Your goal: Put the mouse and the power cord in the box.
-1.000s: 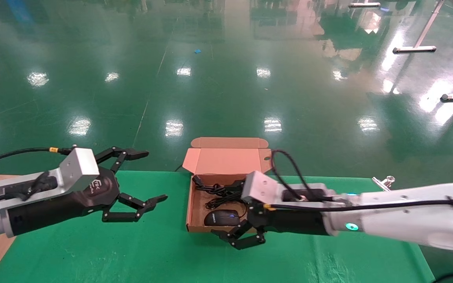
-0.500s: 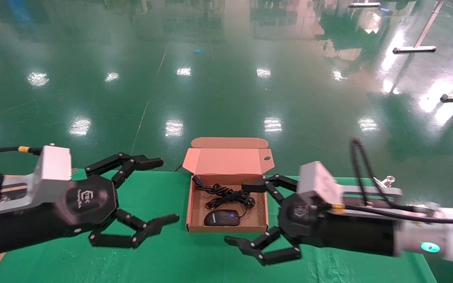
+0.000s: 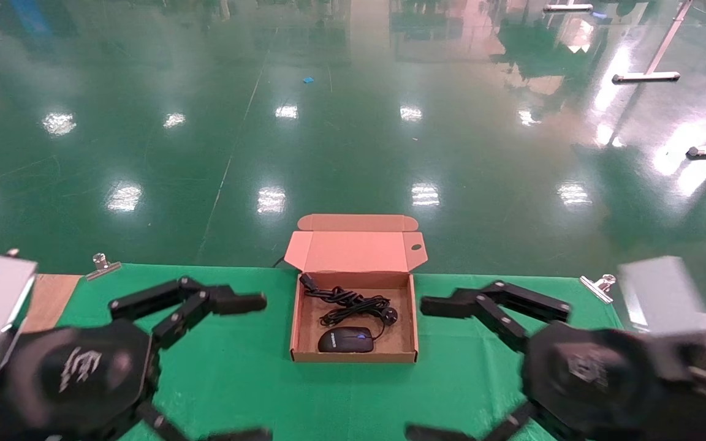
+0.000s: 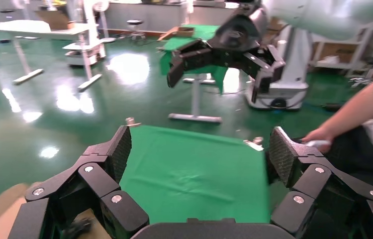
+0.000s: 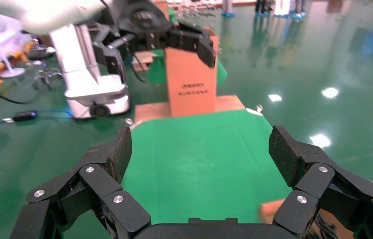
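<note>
The brown cardboard box stands open at the middle of the green cloth, its lid tilted back. Inside it lie the black mouse, near the front wall, and the coiled power cord behind it. My left gripper hangs open to the left of the box, well clear of it, with nothing between its fingers. My right gripper is open and empty to the right of the box. A corner of the box shows beside the right gripper's fingers.
A green cloth covers the table, held by metal clips at the back left and back right. Bare wood shows at the left edge. A person's arm reaches in beyond the table.
The right gripper has drawn back out of the box to its right side, leaving the mouse inside. Both arms have pulled back toward the camera and lower in view.
</note>
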